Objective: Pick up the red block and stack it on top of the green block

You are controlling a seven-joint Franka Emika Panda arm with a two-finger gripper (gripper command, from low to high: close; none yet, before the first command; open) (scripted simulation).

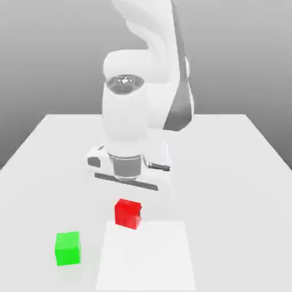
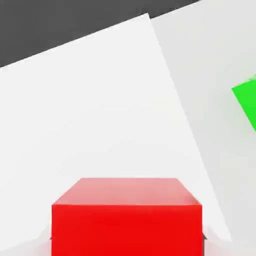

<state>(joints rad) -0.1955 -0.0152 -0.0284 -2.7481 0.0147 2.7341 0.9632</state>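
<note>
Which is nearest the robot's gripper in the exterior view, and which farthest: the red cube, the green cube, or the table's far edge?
1. Red cube: right at the gripper, beneath the hand.
2. Green cube: toward the exterior view's left, nearer the camera.
3. White table's far edge: behind the arm.

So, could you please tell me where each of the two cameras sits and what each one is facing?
Exterior view: off the arm, facing the white table and the arm; shows the gripper over the red block, the green block toward the exterior view's left.
Hand view: on the hand, looking at the red block close up; fingertips flank it.
Shared: both blocks; green block.
</note>
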